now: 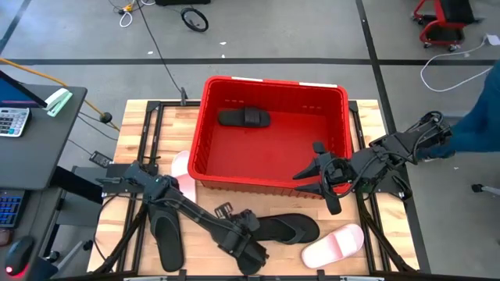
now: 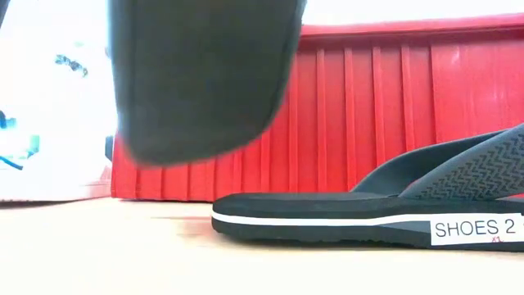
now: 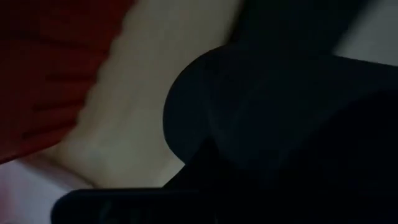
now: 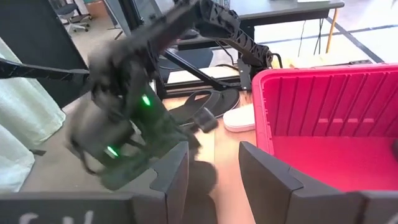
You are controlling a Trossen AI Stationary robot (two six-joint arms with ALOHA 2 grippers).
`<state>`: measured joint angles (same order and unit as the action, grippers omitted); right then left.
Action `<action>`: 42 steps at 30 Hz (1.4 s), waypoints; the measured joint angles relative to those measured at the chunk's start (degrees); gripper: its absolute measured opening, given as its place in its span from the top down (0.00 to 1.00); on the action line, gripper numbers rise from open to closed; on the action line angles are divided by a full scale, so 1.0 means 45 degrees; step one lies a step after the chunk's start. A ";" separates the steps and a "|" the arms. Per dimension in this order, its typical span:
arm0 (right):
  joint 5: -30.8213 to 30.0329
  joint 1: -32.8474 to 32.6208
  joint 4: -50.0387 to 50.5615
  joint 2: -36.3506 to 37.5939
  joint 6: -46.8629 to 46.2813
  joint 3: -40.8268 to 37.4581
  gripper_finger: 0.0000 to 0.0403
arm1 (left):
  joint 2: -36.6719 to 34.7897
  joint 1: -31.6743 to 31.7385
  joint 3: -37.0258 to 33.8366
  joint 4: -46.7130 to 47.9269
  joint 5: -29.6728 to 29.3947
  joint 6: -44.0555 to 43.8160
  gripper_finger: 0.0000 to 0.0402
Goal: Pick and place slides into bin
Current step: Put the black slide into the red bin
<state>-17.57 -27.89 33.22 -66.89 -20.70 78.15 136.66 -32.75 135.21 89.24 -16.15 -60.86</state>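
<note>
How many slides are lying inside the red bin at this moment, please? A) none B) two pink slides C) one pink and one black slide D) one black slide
D: the high view shows a single black slide on the floor of the red bin, near its far wall; the pink slides and two other black ones lie outside on the table, and the left gripper holds a third in the air.

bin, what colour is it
Red, with ribbed walls; the bin shows best in the high view.
</note>
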 joint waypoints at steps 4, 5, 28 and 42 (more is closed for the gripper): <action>0.0006 -0.0003 -0.0075 0.0000 -0.0194 -0.0005 0.63 | -0.1175 -0.0302 -0.0491 -0.0936 0.0015 -0.0221 0.96; 0.0007 -0.0003 -0.0177 0.0000 -0.0444 -0.0005 0.63 | -0.1336 -0.0415 -0.0291 -0.0770 -0.0112 -0.0293 0.96; 0.0629 0.0001 -0.1629 0.0525 0.4131 -0.0005 0.63 | -0.5320 0.2545 -0.0207 -0.5141 -0.6130 1.3041 0.97; -0.1503 0.0903 -0.1103 0.1655 1.1449 0.0000 0.63 | -0.6836 0.4189 -0.0197 -0.9843 -0.1190 2.1588 0.97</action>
<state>-24.33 -23.82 28.25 -59.45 30.82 78.15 105.89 -13.90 134.32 44.94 -21.50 36.28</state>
